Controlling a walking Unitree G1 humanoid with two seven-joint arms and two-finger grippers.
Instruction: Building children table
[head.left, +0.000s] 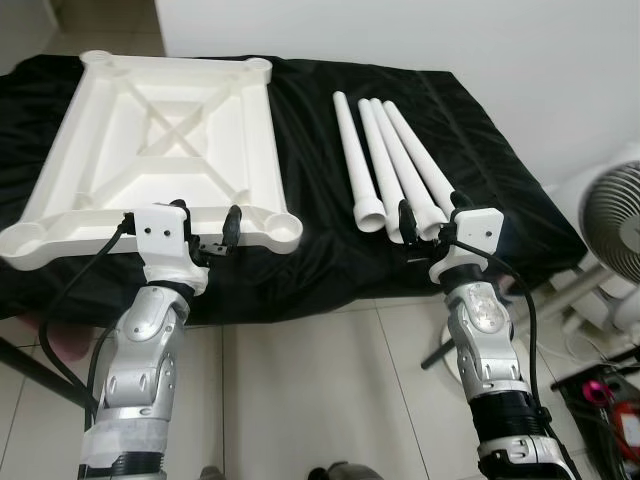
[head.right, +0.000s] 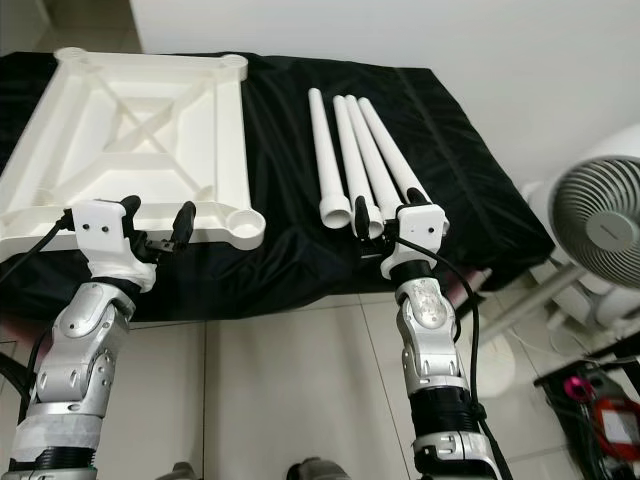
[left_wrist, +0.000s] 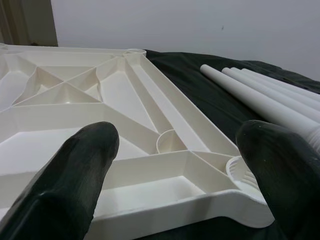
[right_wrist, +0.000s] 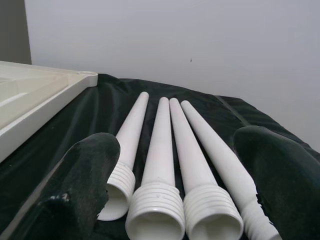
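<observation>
On black cloth (head.left: 320, 240) lie an upturned white tabletop (head.left: 160, 150) and four threaded legs (head.left: 390, 165). Left gripper (head.left: 205, 225) and right gripper (head.left: 428, 222) gape wide, empty.

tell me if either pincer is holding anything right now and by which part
Nothing is held. The left pincer is open at the near edge of the upturned tabletop, and the right pincer is open at the threaded ends of the four legs.

A black cloth (head.left: 330, 250) drapes the bench before a plain white wall (head.left: 450, 35). Pale glossy floor tiles (head.left: 330, 400) below; a white fan (head.left: 612, 215) at three o'clock.
</observation>
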